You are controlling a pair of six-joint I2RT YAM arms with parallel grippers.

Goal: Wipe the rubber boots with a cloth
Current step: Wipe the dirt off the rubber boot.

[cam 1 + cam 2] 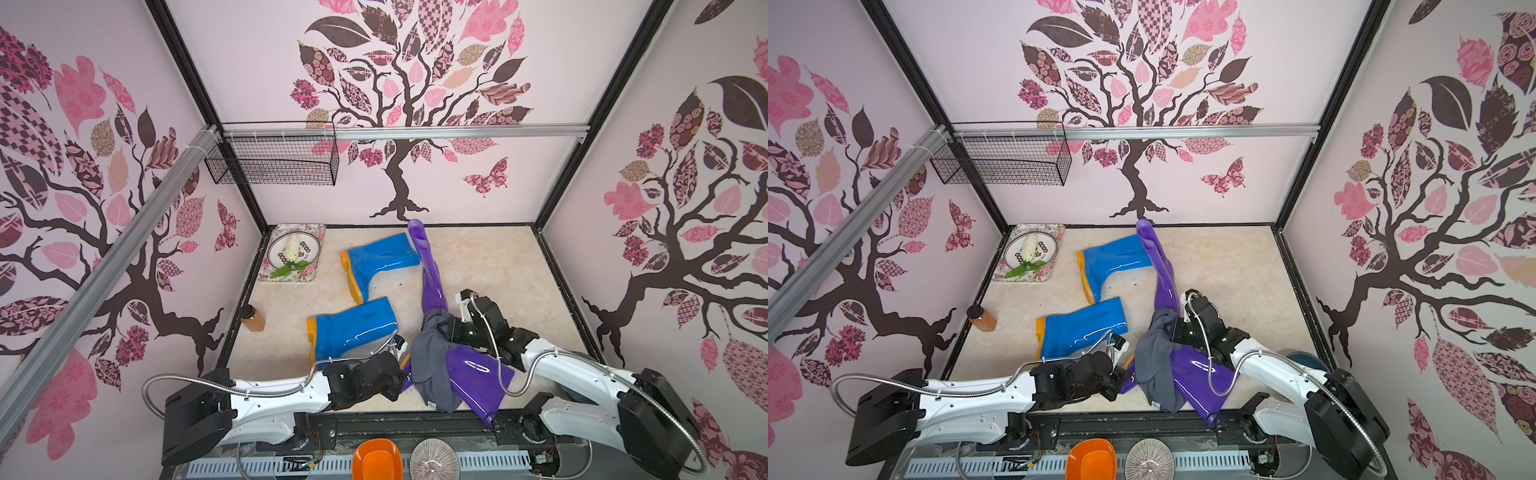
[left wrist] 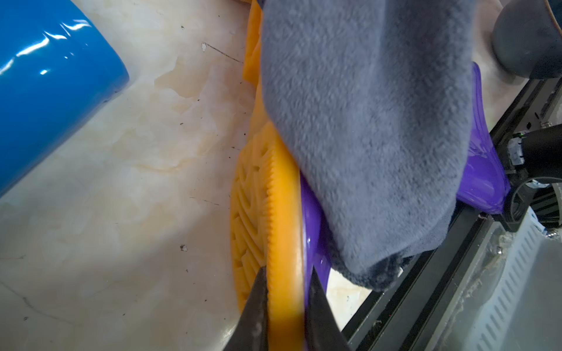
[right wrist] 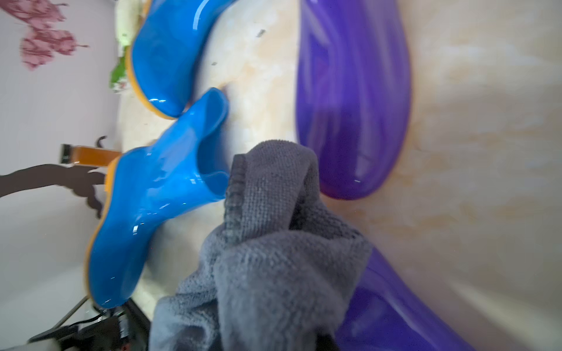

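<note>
A purple boot (image 1: 478,374) (image 1: 1196,374) lies at the front edge of the floor. My left gripper (image 2: 287,291) (image 1: 402,368) is shut on the rim of its orange sole (image 2: 282,212). The dark grey cloth (image 1: 432,365) (image 1: 1156,365) (image 2: 365,136) (image 3: 273,258) is draped over that boot. My right gripper (image 1: 446,330) (image 1: 1173,330) is shut on the cloth's upper end; in the right wrist view the cloth hides its fingers. A second purple boot (image 1: 430,274) (image 3: 352,106) lies behind, pointing to the back wall. Two blue boots (image 1: 374,262) (image 1: 353,328) lie to the left.
A floral tray (image 1: 316,232) holding a plate sits in the back left corner. An amber jar (image 1: 252,318) lies by the left wall, and a wire basket (image 1: 274,158) hangs above. An orange bowl (image 1: 377,459) and a ribbed glass dish (image 1: 434,459) sit in front of the black rail.
</note>
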